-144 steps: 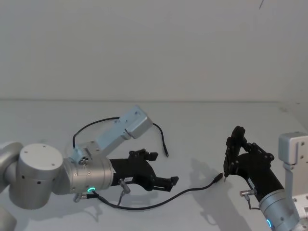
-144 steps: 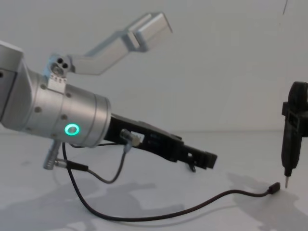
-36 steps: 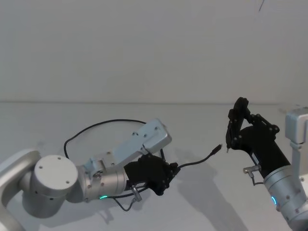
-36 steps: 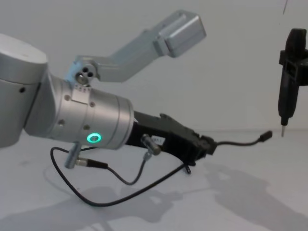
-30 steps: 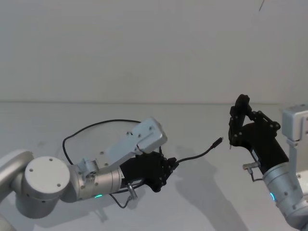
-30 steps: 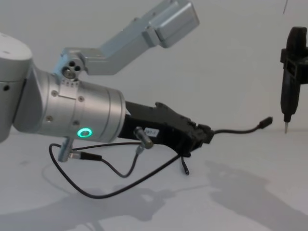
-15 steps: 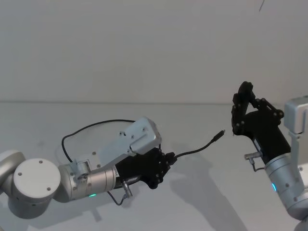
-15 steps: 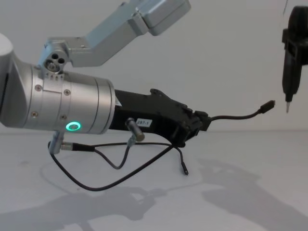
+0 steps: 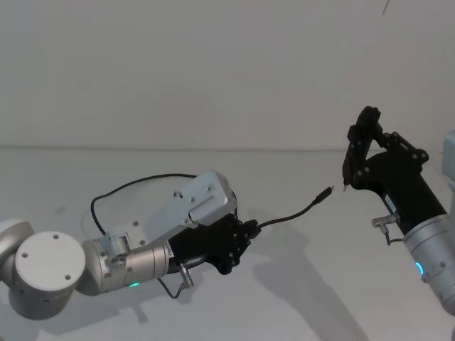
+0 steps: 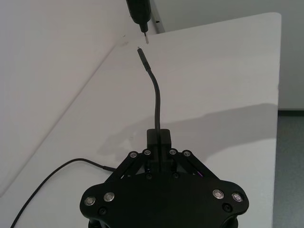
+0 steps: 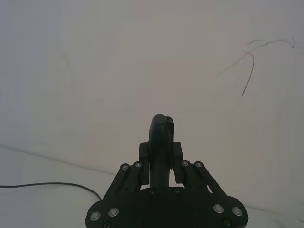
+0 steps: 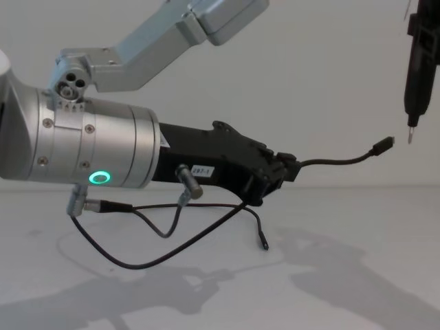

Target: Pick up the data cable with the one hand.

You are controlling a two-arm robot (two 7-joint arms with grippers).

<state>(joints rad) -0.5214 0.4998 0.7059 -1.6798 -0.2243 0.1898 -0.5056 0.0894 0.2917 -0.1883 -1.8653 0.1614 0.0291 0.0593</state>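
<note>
Your inventory, largest first. Worktop (image 9: 298, 298): white, plain, carrying the shadows of both arms. Left gripper (image 9: 245, 234): black and flat on its silver cylinder with the green ring, reaching forward and to the right above the worktop; in the left wrist view you see its fingers (image 10: 159, 138) clamped together on the data cable. Right gripper (image 9: 346, 186): raised at the right, a narrow black tool with a pointed metal tip aimed downward; in the right wrist view you see its fingers closed around a black object. Data cable (image 9: 291, 214): thin and black, held off the worktop at the left gripper; one short length juts out to the right and ends in a small plug (image 12: 385, 146) in the air just beside the right gripper's tip, apart from it; the rest loops back behind the left arm, and a second plug end (image 12: 263, 243) lies on the worktop below the left gripper.
</note>
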